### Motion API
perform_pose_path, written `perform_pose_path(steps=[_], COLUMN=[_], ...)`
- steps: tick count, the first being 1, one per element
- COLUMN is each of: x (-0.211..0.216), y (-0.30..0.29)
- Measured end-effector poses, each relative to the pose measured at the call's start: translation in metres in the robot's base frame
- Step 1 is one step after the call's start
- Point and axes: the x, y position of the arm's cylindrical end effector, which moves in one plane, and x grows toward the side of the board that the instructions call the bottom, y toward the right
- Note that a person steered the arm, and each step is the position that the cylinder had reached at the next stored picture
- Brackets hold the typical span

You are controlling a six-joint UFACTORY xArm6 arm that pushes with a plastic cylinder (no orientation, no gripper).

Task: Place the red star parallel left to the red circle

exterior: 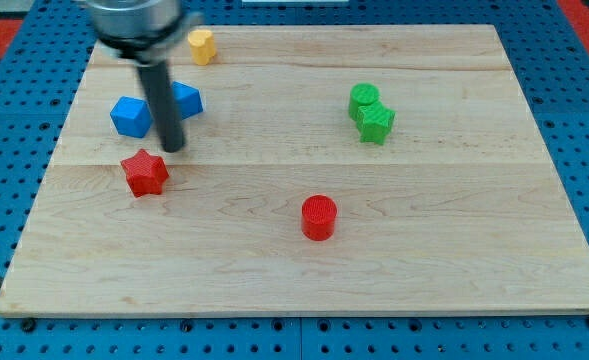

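The red star (145,173) lies on the wooden board (424,260) at the view's left. The red circle (319,217) stands right of it and a little lower, near the middle. My tip (172,148) is just above and right of the red star, close to it with a small gap. The rod rises from the tip toward the view's top and covers part of a blue block.
Two blue blocks (131,116) (187,99) sit above the star, either side of the rod. A yellow block (202,46) is near the top edge. Two green blocks (364,99) (376,123) touch each other at the upper right.
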Motion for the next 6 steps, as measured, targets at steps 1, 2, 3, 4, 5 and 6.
perform_pose_path(steps=[1,2,3,4,5,6], x=[0.012,0.042,0.063,0.078,0.092,0.095], y=[-0.034,-0.008,0.067,0.108,0.118,0.109])
